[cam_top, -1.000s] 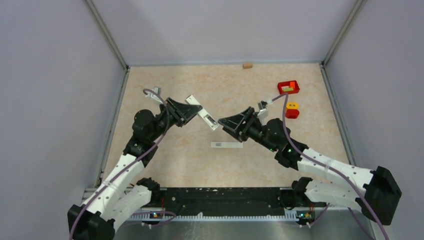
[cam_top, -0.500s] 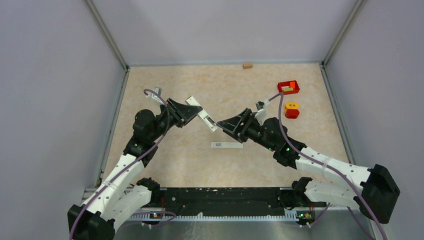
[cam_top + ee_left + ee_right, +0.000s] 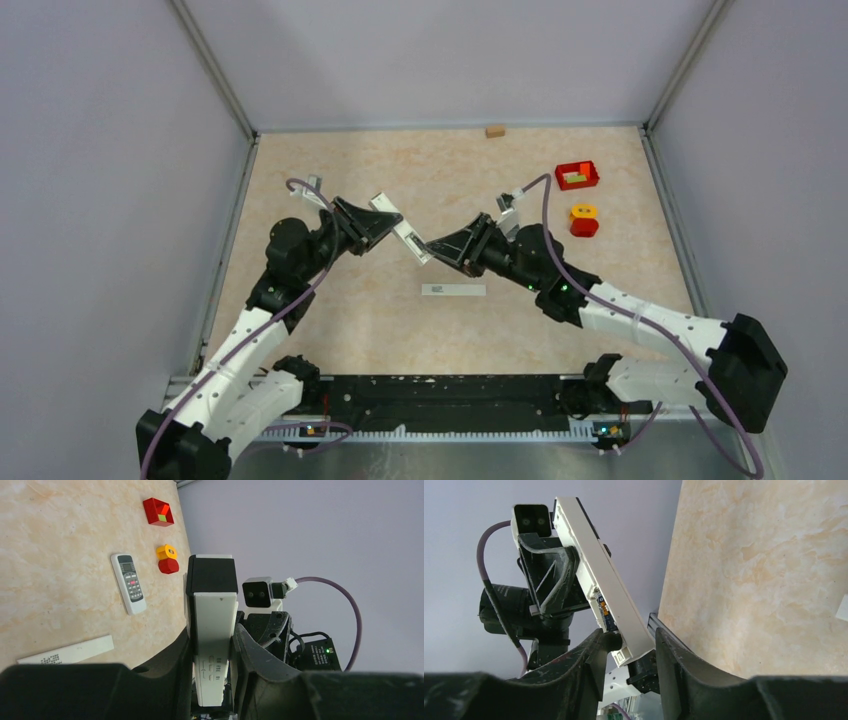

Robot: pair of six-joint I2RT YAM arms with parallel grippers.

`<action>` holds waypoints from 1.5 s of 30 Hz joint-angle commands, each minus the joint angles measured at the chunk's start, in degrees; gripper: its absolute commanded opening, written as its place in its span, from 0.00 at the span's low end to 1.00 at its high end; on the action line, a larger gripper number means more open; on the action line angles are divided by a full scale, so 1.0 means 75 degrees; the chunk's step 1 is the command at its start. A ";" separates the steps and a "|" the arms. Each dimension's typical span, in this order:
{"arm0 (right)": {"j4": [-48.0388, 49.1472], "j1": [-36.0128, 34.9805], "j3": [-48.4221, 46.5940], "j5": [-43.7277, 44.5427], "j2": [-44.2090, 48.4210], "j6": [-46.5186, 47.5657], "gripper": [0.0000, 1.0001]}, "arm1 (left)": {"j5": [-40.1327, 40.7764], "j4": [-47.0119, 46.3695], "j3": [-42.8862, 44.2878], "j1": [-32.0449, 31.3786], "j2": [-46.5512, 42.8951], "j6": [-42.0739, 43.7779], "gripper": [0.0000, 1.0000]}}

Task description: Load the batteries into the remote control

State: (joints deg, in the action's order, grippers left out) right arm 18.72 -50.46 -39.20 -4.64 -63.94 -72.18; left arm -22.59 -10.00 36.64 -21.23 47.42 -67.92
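left gripper (image 3: 212, 645): clamped on the long white device (image 3: 215, 615), which is raised off the table (image 3: 60, 555).
right gripper (image 3: 630, 642): fingers flank the device's free end; whether they clamp it cannot be told.
battery (image 3: 604, 611): seated in the device's slot, just beyond the right gripper.
remote control (image 3: 128, 583): flat on the table, well beyond the left gripper, near the labelled white bar (image 3: 67, 652).
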 commanded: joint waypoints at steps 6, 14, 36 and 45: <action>-0.1262 0.0051 -0.0690 0.0211 -0.0346 0.0350 0.27 | -0.0144 -0.0398 0.0219 -0.0012 -0.0230 0.0051 0.00; -0.1603 0.0060 -0.0950 0.0101 -0.0590 0.0681 0.17 | -0.0204 -0.0451 0.0271 0.0005 -0.0272 0.0068 0.00; -0.2864 0.0183 -0.1309 0.0421 -0.0033 0.1968 0.33 | 0.0649 0.0988 0.0406 0.0457 -0.0528 0.1013 0.00; -0.1101 0.0359 -0.0442 -0.0372 0.0875 0.1872 0.63 | 0.0329 0.0730 0.0365 0.0612 -0.0475 0.0958 0.00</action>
State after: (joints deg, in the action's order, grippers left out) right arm 0.58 -48.56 -45.54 -3.66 -59.86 -58.52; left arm -18.50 -0.97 37.12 -16.95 44.38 -60.51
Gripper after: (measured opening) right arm 0.569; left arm 0.317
